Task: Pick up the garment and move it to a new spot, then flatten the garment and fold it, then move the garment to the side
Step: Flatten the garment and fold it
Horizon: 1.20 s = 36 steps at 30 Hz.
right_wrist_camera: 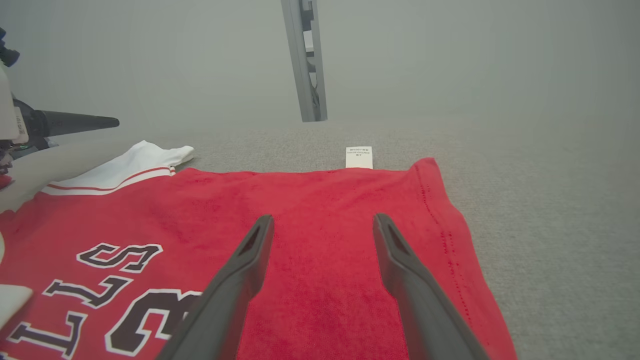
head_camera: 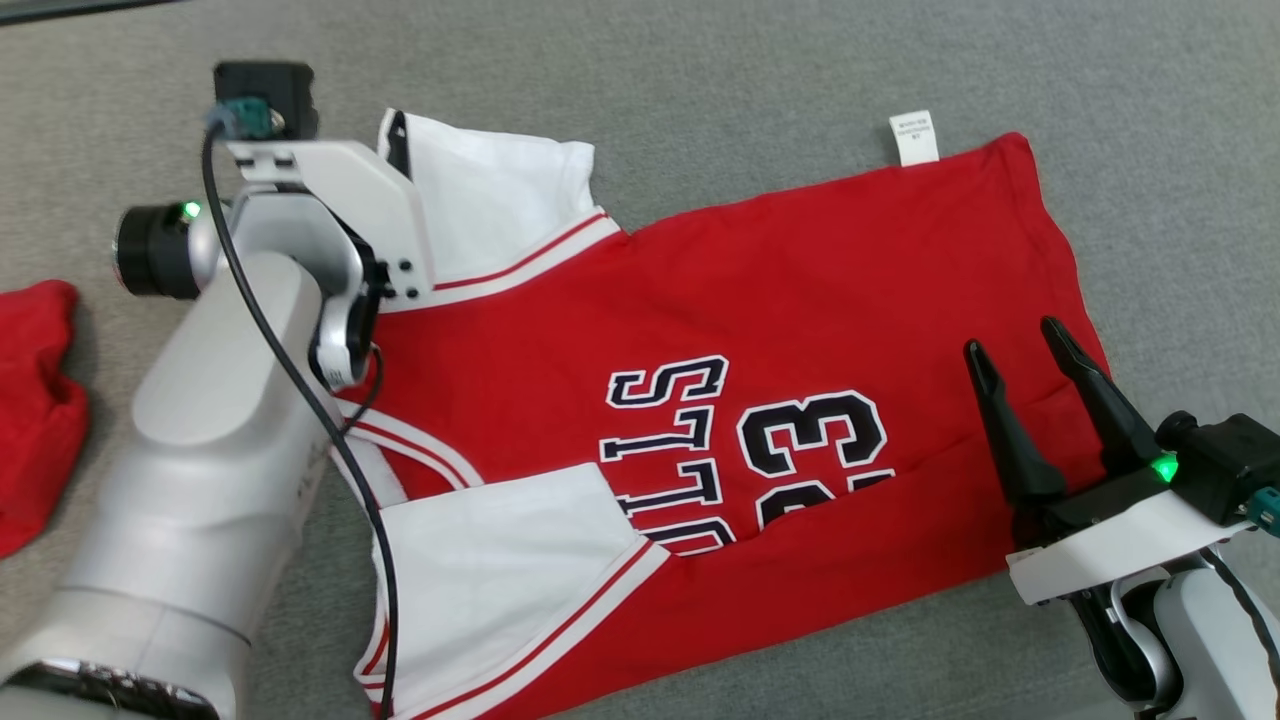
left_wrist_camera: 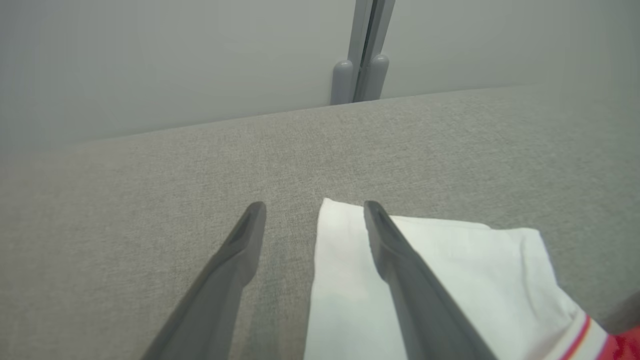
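Tabletop (head_camera: pixel 700 60) in grey woven cloth carries the jersey (head_camera: pixel 800 280), spread lengthwise across its middle with the near long side turned in over the lettering (head_camera: pixel 670 440). The far long side looks to be the next fold.

The left gripper (left_wrist_camera: pixel 315 206) hangs with fingers spread over the edge of the far sleeve (head_camera: pixel 500 200), one finger above white cloth and the other above bare table. The right gripper (head_camera: pixel 1012 338), jaws also wide, hovers over the hem end, and neither holds anything. For a clean fold, both should probably pinch the far edge at once, at the sleeve and at the hem corner. They should then lift low and carry it toward the robot at one pace, keeping the cloth taut so the crease runs parallel to the near one.

The jersey body is soft, matte red knit and limp enough to sag between two grips. The sleeves are white with red stripe trim, and the block letters are black with white outlines. A red cloth (head_camera: pixel 35 400) lies bunched at the table's left. A small white care label (head_camera: pixel 914 137) pokes past the far edge.
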Available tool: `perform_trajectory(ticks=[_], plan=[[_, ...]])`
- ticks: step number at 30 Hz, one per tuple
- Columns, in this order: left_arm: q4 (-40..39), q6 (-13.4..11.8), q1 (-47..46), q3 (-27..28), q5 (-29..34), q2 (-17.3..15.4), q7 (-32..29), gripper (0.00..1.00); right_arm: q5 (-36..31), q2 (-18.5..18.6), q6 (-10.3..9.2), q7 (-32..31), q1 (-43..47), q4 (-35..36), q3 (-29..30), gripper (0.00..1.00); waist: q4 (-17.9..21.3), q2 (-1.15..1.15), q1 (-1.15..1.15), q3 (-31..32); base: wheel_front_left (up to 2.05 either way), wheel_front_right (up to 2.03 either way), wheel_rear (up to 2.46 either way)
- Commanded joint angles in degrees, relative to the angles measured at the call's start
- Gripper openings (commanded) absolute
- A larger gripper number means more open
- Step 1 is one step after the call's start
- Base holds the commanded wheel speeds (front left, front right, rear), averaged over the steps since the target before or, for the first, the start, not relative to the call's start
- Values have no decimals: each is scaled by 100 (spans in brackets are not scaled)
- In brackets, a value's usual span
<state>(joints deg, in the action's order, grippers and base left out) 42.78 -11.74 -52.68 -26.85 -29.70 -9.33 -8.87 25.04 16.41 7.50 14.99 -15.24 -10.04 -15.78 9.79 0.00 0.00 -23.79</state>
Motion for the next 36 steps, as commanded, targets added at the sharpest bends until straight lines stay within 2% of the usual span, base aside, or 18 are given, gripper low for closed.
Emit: perform_trajectory(ticks=[1,8,16,18,19,20,22,23,24,25,31,36], plan=[[143,-47,-227,-2,63,-29,-50,100,31,8,-2,34,-71,-4,-10,100,160,0,0,-179,0,0,0],[893,144,-757,2,-108,-31,-624,100,-10,-68,-2,34,-122,-101,-43,100,364,0,0,-267,0,0,0],[1307,120,-1000,-127,-36,-45,-827,100,-10,-77,-2,34,-50,-159,-140,100,425,0,0,-298,0,0,0],[1391,129,-1052,-144,-25,-50,-831,87,0,-70,-2,34,-83,-172,-165,100,430,0,0,-308,0,0,0],[1391,129,-1052,-144,-25,-50,-831,87,0,-70,-2,34,-83,-172,-165,100,430,0,0,-308,0,0,0],[1436,136,-1065,-151,-23,-53,-837,79,0,-61,-2,34,-100,-174,-178,100,433,0,0,-311,0,0,0],[1525,166,-1081,-173,-29,-40,-828,49,19,-31,-2,34,-140,-183,-202,100,441,0,0,-312,0,0,0],[1568,186,-1100,-199,-13,-34,-827,40,21,-18,-2,34,-154,-184,-206,100,443,0,0,-311,0,0,0],[1604,210,-1120,-217,-6,-26,-800,27,27,-7,-2,34,-166,-185,-215,100,446,0,0,-312,0,0,0],[1630,218,-1130,-248,24,-23,-747,0,33,3,-2,34,-173,-184,-220,100,448,0,0,-311,0,0,0],[1568,222,-1104,-294,102,41,1,0,7,12,-2,34,-190,-142,-113,100,395,0,0,-254,0,0,0],[1405,414,-984,-230,-34,90,579,0,212,-10,-2,34,-426,-356,123,100,263,0,0,-131,0,0,0]])
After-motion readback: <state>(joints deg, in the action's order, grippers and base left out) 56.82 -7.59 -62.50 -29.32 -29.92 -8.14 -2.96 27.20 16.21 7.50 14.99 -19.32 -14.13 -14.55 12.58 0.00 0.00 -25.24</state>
